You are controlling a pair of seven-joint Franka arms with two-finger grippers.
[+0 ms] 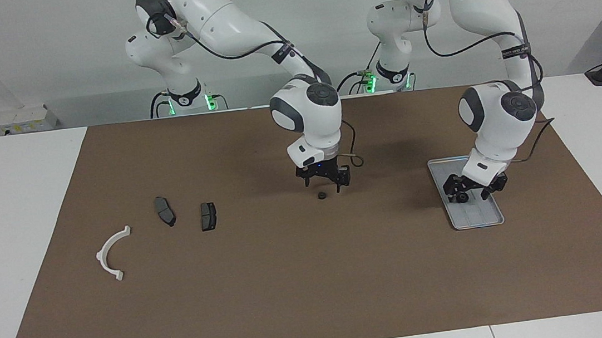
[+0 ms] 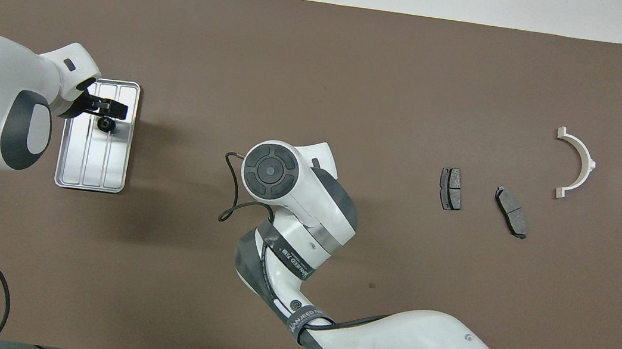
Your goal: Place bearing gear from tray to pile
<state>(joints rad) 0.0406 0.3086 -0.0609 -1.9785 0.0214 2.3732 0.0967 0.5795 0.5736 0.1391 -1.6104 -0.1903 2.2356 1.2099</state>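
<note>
The bearing gear (image 1: 463, 196), a small dark ring, lies on the ribbed silver tray (image 1: 480, 218) at the left arm's end of the mat. My left gripper (image 1: 474, 190) hangs low over it, open, fingers on either side of the gear; contact cannot be made out. From overhead the gear (image 2: 106, 124) shows just beside that gripper (image 2: 109, 111) on the tray (image 2: 89, 169). The pile is the white bracket (image 1: 113, 253) and two brake pads (image 1: 165, 210) (image 1: 208, 215) at the right arm's end. My right gripper (image 1: 325, 184) is open above mid-mat.
A small dark nut-like piece (image 1: 323, 195) lies on the brown mat (image 1: 290, 282) directly under the right gripper; the right arm's wrist hides it from overhead. Overhead, the bracket (image 2: 579, 165) and pads (image 2: 451, 188) (image 2: 511, 212) lie apart from one another.
</note>
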